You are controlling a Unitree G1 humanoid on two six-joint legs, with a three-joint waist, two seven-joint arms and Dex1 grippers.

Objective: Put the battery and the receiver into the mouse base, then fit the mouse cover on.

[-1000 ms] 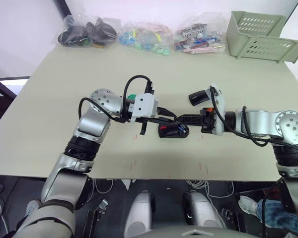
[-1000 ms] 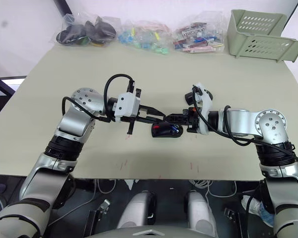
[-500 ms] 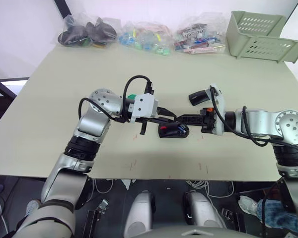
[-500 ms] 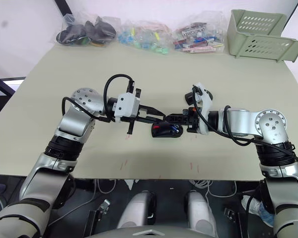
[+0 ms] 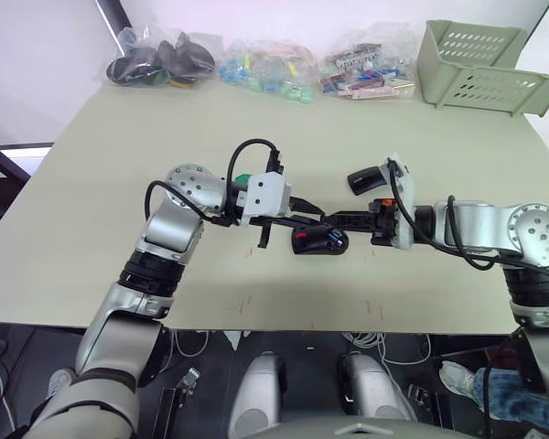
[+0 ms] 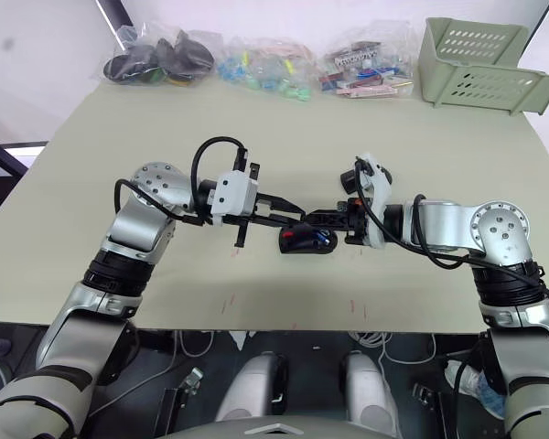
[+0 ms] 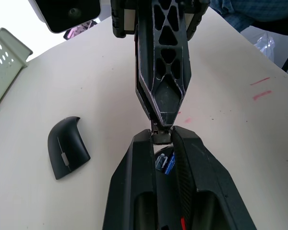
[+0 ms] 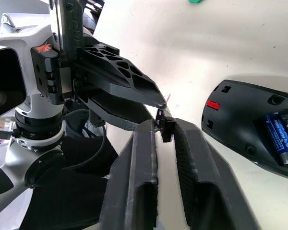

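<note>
The black mouse base (image 5: 318, 242) lies open at mid-table, its red mark facing left. The blue battery (image 8: 278, 139) sits in its bay. Just above the base, my left gripper (image 5: 320, 217) and right gripper (image 5: 330, 219) meet tip to tip. The tiny dark receiver (image 7: 161, 137) sits between the left fingertips, and the same receiver (image 8: 165, 129) also lies between the right fingertips. Both grippers look shut on it. The glossy black mouse cover (image 5: 366, 178) lies on the table behind the right gripper, apart from the base.
A small green disc (image 5: 242, 178) lies behind my left wrist. Clear bags of parts (image 5: 265, 71) line the table's far edge. A pale green slotted basket (image 5: 485, 64) stands at the far right corner. Faint red marks (image 5: 371, 306) dot the near tabletop.
</note>
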